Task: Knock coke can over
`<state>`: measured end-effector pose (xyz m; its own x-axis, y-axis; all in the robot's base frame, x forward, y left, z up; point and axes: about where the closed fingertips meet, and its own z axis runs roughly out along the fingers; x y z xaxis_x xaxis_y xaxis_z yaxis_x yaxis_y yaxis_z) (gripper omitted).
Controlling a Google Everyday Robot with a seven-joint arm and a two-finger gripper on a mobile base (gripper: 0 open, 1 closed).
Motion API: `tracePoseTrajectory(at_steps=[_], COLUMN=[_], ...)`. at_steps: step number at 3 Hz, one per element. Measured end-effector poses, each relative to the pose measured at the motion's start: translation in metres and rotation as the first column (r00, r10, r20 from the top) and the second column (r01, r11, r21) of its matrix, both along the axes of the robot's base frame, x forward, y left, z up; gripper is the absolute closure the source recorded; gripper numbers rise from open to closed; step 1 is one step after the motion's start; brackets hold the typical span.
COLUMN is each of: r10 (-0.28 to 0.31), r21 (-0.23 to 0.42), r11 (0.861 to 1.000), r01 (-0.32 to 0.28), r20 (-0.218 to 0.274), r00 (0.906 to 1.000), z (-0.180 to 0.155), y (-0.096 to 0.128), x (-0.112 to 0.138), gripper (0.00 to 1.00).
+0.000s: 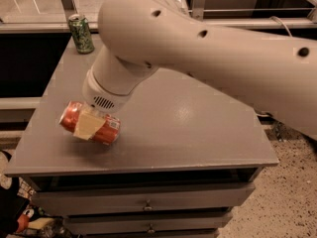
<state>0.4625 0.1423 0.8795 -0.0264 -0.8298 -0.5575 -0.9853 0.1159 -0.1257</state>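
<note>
The red coke can [69, 116] is held tilted at the front left of the grey table [193, 128], its silver top pointing left. My gripper [90, 125] comes down from the large white arm [198, 48] and is shut on the can. One tan finger [87, 124] crosses the can's middle; the other finger is hidden behind it. The can is at or just above the tabletop; I cannot tell whether it touches.
A green can [81, 33] stands upright at the table's back left corner. The table's front edge is close below the coke can, with drawers [143, 202] beneath. Speckled floor [292, 192] lies to the right. A counter rail runs behind the table.
</note>
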Motion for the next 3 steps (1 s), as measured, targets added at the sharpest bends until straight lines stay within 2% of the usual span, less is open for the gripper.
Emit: tracePoseTrajectory(at_steps=[1,2,3], r10=[-0.006,-0.004,-0.002], r21=[-0.058,-0.136,-0.169], r11=[0.998,0.991,0.986], r01=[0.005,0.001,-0.003], r20=[-0.013,-0.022,-0.030], r00=[0.9999,0.9997,0.9996], z=[-0.015,-0.034,-0.044], y=[0.009,0.026,0.035], x=[-0.002,-0.002,-0.003], gripper=[1.00,1.00,1.00])
